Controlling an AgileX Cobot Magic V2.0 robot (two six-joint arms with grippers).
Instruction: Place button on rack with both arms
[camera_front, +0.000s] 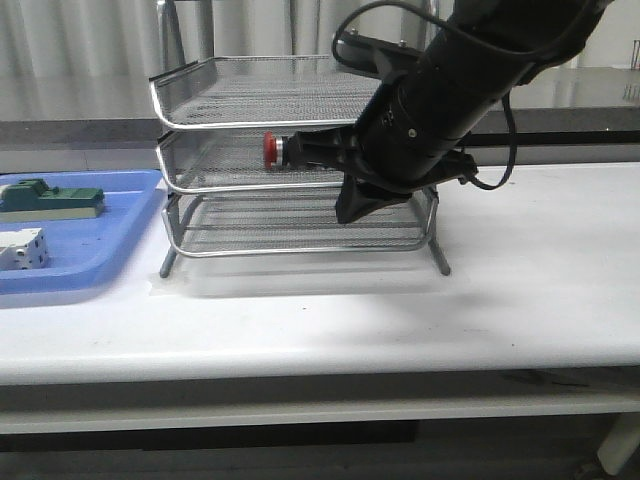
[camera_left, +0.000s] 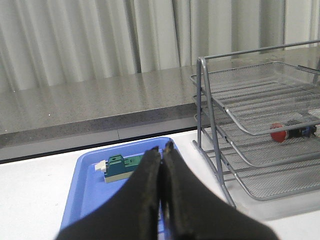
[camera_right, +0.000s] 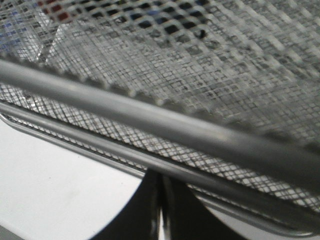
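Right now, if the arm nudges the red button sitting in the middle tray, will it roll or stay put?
The button lies on its side on the rack middle tier. Its round red cap and collar suggest it could roll sideways. The mesh probably adds some grip, and the raised tray rim should likely contain it.

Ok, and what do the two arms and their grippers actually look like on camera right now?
The right arm is a thick, matte black cylinder with small pale markings, and a black cable loops alongside it. It ends in an angular black gripper. The left gripper shows two matte black fingers that taper from a broad base to narrow tips, their inner edges pressed together. The right wrist view shows similar black fingers.
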